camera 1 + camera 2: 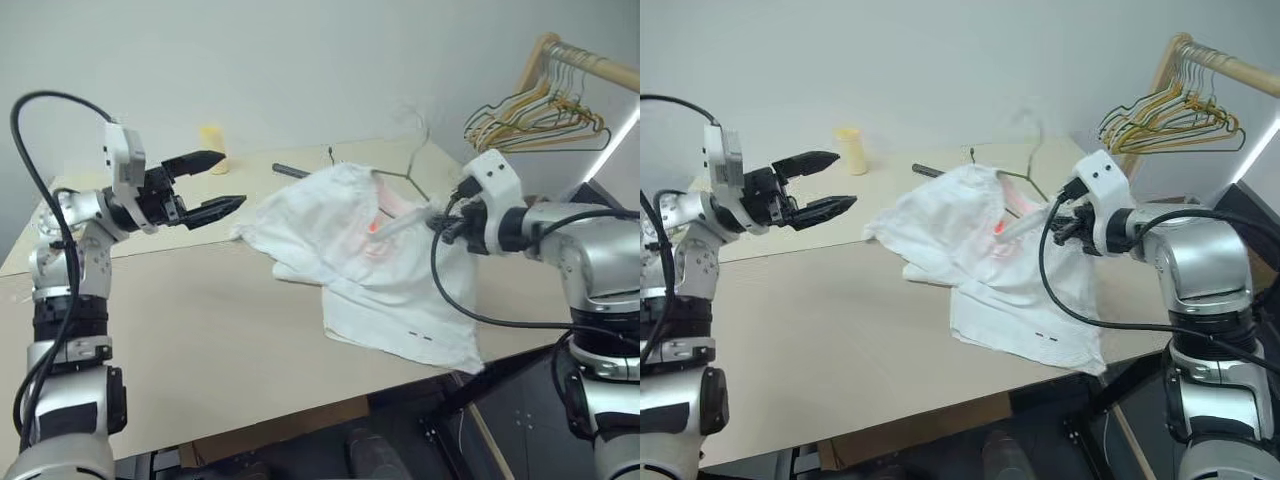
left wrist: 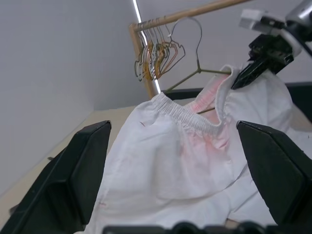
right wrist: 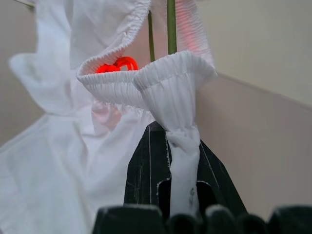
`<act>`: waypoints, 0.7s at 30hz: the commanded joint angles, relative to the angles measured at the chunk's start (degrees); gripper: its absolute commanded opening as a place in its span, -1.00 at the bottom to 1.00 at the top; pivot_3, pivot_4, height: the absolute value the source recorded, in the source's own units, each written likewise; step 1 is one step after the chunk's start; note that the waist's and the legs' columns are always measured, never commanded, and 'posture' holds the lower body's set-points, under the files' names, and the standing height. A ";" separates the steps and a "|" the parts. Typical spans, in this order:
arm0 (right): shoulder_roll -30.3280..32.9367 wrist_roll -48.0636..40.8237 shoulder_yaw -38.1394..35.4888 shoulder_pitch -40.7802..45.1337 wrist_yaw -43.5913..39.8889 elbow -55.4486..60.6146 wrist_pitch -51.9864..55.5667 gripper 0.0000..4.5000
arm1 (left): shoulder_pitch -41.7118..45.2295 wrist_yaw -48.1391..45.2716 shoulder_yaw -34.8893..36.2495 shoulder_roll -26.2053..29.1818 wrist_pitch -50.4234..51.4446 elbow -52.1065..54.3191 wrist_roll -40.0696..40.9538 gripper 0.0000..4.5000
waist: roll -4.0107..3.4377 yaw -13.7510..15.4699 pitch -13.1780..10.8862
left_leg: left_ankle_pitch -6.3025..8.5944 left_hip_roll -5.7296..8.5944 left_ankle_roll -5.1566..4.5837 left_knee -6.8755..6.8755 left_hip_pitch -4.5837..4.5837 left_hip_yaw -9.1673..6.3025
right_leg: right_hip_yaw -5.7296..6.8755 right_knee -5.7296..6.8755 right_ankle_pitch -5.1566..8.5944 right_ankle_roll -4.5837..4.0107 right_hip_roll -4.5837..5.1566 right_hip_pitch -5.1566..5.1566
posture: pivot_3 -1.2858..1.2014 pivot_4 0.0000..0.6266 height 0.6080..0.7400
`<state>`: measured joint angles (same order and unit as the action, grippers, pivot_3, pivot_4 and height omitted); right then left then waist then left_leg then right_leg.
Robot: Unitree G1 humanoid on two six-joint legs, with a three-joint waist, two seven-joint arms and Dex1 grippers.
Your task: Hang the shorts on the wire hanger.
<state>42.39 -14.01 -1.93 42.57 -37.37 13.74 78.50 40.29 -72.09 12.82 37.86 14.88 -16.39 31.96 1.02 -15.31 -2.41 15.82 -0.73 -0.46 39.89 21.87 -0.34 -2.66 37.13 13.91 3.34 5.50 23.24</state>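
Left eye view, going left to right: the left gripper (image 1: 212, 183) hangs above the table (image 1: 200, 320) with its two black fingers spread wide, nothing in them, pointed toward the shorts (image 1: 350, 265). Those lie mid-table, rumpled, a pink-red mark showing inside, one edge drooping over the front edge. The wire hanger (image 1: 408, 172) pokes out behind them, its hook up. The right gripper (image 3: 179, 161) is pinched tight on the waistband, lifting that corner. Far right, spare hangers (image 1: 535, 115) hang on a wooden rail (image 1: 590, 62).
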 commanded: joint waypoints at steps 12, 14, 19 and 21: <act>-12.40 16.53 -22.35 6.01 30.91 -3.89 14.00 -1.00 | -2.96 3.97 4.25 -3.71 6.43 10.54 11.36 0.99 | -0.02 -3.36 0.02 | 0.00 0.20 0.00 0.00 -0.06 0.06 | -0.13 0.02 -0.02 0.04 -0.01 -0.07 | -0.24 -1.00 1.00; -14.26 19.47 -23.32 7.53 35.33 -2.95 13.57 -1.00 | -2.82 3.94 4.53 -3.79 6.88 10.78 12.27 0.99 | -0.03 -4.31 0.03 | 0.00 0.22 0.00 -0.01 -0.07 0.06 | -0.16 0.02 -0.03 0.05 0.00 -0.07 | -0.25 -1.00 1.00; -18.57 24.53 -24.59 11.51 44.16 -2.76 8.89 -1.00 | -3.04 5.04 4.52 -4.46 7.39 12.34 13.58 0.99 | -0.05 -5.83 0.04 | -0.01 0.24 0.00 -0.02 -0.12 0.09 | -0.24 0.05 -0.04 0.07 0.00 -0.08 | -0.25 -1.00 1.00; -19.80 25.74 -24.51 11.89 46.74 -2.97 5.63 -1.00 | -3.25 5.67 4.53 -4.81 7.89 13.00 14.19 0.99 | -0.06 -6.24 0.05 | -0.01 0.24 0.00 -0.02 -0.13 0.09 | -0.25 0.04 -0.05 0.09 0.00 -0.10 | -0.25 -1.00 1.00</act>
<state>22.71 10.41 -25.99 52.63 7.00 8.58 88.25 36.54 -67.13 16.10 33.14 22.56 -5.49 44.84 0.96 -21.55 -2.37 15.82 -0.49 -0.46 39.87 21.73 -0.25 -2.92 37.17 13.85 3.45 5.50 23.13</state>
